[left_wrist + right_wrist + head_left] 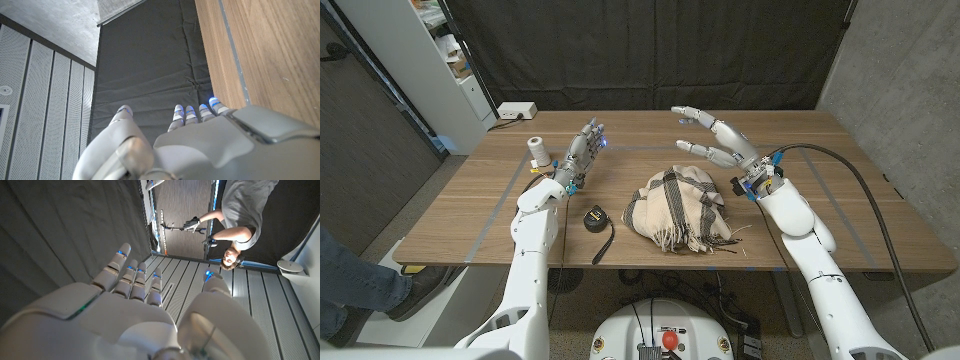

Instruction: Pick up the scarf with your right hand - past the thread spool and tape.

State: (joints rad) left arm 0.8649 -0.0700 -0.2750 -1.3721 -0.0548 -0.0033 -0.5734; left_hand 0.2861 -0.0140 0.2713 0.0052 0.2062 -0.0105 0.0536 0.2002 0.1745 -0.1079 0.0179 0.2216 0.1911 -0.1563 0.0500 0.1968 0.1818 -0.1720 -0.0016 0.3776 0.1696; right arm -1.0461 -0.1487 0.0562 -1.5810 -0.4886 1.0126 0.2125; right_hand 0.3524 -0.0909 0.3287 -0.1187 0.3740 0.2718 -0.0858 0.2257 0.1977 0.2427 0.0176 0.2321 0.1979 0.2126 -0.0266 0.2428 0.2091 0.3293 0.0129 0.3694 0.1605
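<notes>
Near the middle of the worktop [820, 215]: scarf [677, 209], a crumpled heap just left of the right forearm, nothing holding it.
Right hand [715, 140]: raised above the far right side of the scarf, fingers spread, holding nothing; the right wrist view shows its fingers [131, 277] fanned apart against a dark curtain, so it is tipped away from the cloth.
Left hand [578, 155]: to the left of the scarf, standing upright with fingers apart, gripping nothing.
Thread spool [537, 153]: small pale cylinder standing upright, far left, just beside the left hand.
Tape [595, 215]: black round case with a dark strip trailing toward the near edge, left of the scarf.
Scarf make: soft woven cloth, cream with dark plaid lines, fringe along the near edge, loosely folded with no firm shape.
Worktop make: smooth brown wood grain, flat.
Risk, grip: a shallow pinch would likely catch one fold only, and the heap would unfurl and drag.
Risk, fringe: loose tassels could snag on fingers.
Risk, aim: the hand now points away, so a descent without turning would probably meet cloth with its palm side.
</notes>
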